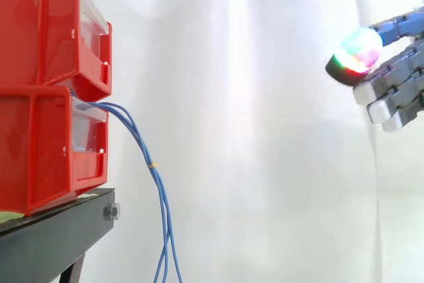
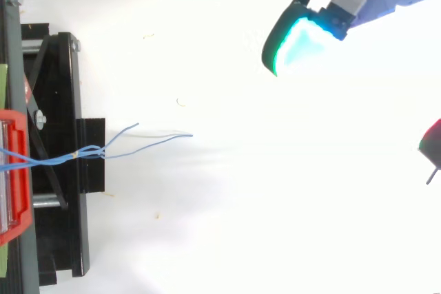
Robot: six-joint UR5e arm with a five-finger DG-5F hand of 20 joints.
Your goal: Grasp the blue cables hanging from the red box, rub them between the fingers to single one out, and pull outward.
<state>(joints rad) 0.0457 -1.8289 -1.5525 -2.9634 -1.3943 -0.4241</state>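
Two red bins (image 1: pixel 40 91) stand stacked on a black stand (image 1: pixel 56 230) at the left. Several thin blue cables (image 1: pixel 158 183) come out between the bins at the lower bin's front, arch over and hang down past the stand's edge; a small yellow band ties them together. From above, the cables (image 2: pixel 117 148) run right from the red bin (image 2: pixel 15 177) and fan out at their ends. My hand (image 1: pixel 397 74) is far to the right, well apart from the cables and higher than where they leave the bin. It is open, its glowing pads (image 2: pixel 296 40) spread wide with nothing between them.
A white curtain hangs behind everything. The black stand (image 2: pixel 62 170) lies under the bins at the left in the top view. Between the cables and my hand is open space.
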